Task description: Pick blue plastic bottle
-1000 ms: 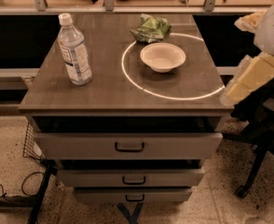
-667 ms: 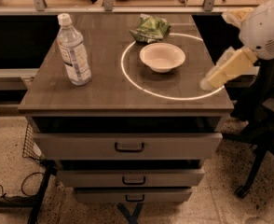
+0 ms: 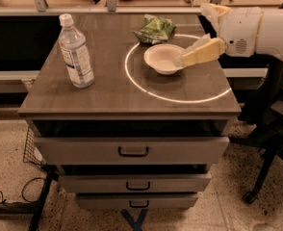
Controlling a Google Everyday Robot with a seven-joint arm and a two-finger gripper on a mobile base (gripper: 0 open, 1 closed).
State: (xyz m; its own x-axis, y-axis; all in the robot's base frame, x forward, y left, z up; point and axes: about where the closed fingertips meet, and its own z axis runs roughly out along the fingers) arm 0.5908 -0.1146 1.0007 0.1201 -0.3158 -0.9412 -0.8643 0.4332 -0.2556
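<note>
The blue plastic bottle [image 3: 76, 51] stands upright on the left side of the cabinet top [image 3: 108, 93]; it is clear and pale-bluish with a white cap and a white label. My gripper [image 3: 187, 57] comes in from the right on a white arm. Its tan fingers [image 3: 201, 52] hang over the right rim of the cream bowl [image 3: 163, 58], far to the right of the bottle. It holds nothing that I can see.
A green foil snack bag [image 3: 154, 29] lies behind the bowl. A glowing ring [image 3: 132, 81] is marked on the top around the bowl. The cabinet has three drawers [image 3: 132, 150] below. An office chair [image 3: 271, 143] stands at the right, a wire basket [image 3: 33, 150] at the left.
My gripper and arm have moved left, from beyond the cabinet's right edge to over the bowl's right rim. The bottle, bowl and bag have not moved.
</note>
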